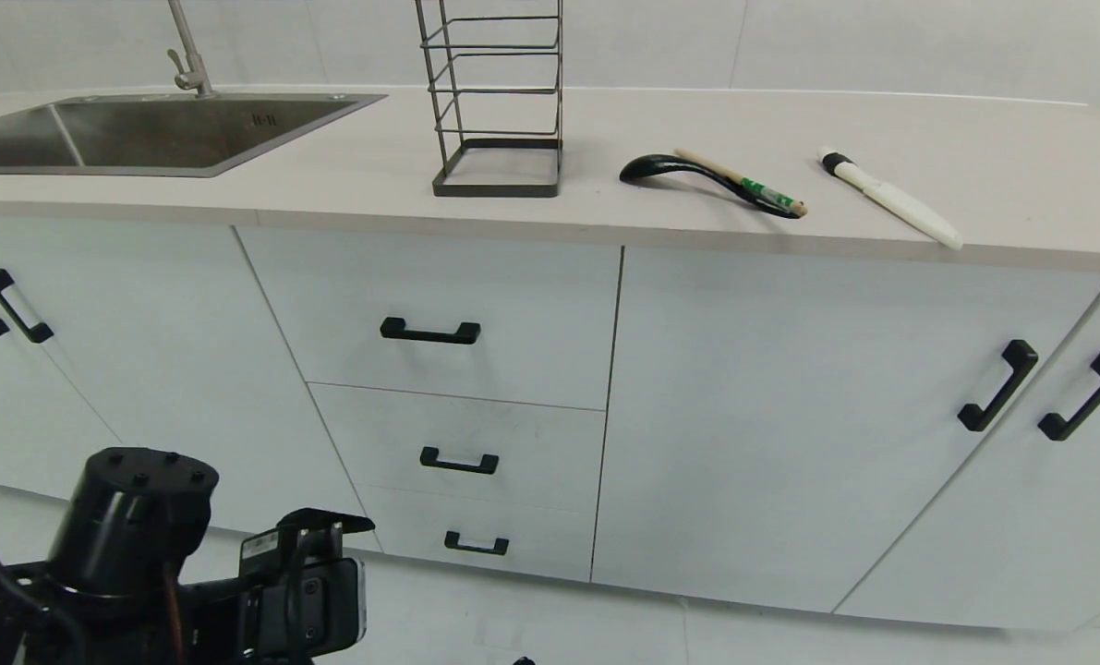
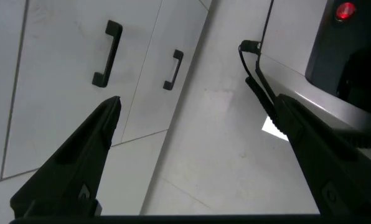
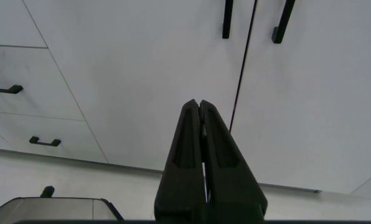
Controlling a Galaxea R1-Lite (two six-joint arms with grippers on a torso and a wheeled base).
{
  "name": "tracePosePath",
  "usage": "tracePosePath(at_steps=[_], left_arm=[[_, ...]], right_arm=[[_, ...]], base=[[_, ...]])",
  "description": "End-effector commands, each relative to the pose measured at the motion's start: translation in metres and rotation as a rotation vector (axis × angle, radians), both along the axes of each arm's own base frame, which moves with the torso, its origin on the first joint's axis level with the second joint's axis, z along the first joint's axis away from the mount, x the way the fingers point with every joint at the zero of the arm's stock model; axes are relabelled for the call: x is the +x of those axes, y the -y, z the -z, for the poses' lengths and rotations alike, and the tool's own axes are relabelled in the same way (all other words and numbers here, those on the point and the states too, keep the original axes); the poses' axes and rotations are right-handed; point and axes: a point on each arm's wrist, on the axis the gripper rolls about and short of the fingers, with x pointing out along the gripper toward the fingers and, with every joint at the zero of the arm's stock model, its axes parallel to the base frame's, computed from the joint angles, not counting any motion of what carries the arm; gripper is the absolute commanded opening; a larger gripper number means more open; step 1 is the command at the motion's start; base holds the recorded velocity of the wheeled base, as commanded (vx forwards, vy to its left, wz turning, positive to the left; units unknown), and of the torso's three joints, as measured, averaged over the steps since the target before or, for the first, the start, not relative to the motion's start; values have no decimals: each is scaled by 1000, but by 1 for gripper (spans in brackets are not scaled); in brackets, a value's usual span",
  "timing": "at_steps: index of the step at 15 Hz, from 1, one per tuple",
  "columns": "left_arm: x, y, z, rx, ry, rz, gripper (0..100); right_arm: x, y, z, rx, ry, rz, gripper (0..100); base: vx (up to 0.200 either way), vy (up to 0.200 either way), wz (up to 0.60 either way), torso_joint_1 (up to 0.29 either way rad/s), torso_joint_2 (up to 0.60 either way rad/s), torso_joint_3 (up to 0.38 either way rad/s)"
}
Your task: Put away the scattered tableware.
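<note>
Left pincer spread; right pincer closed; ladle untouched.

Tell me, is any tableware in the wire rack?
No, the black spoon, chopsticks and white knife all lie on the counter right of the rack.

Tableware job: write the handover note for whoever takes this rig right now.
Left claw: open, empty, low by the cabinet doors.
Right claw: shut, empty, also facing the cabinet doors.
Things: black ladle, chopsticks lying on its handle, white utensil to their right, all on the counter. Wire rack stands to their left.
Done: nothing.
Left: all three pieces to put away.
</note>
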Motion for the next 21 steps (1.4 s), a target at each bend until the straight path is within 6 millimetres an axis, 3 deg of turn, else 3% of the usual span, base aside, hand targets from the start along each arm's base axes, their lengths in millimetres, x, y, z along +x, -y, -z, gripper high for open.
tracePosePath(at_steps=[1, 5, 8, 13, 18, 21], left_arm=[[7, 8, 10, 21, -49, 3, 100], [19, 18, 18, 36, -74, -2, 100], [43, 37, 20, 27, -58, 16, 100], [56, 46, 39, 59, -110, 16, 100], [99, 73, 58, 55, -108, 28, 100], [107, 75, 70, 69, -130, 19, 100]], right_arm=[[0, 0, 0, 0, -1, -1, 0], [0, 0, 0, 0, -1, -1, 0], [0, 0, 0, 0, -1, -1, 0], [0, 0, 0, 0, -1, -1, 0], [0, 0, 0, 0, -1, -1, 0], [0, 0, 0, 0, -1, -1, 0]], base=[[0, 0, 0, 0, 0, 0], [0, 0, 0, 0, 0, 0], [0, 0, 0, 0, 0, 0], [0, 0, 0, 0, 0, 0], [0, 0, 0, 0, 0, 0], [0, 0, 0, 0, 0, 0]])
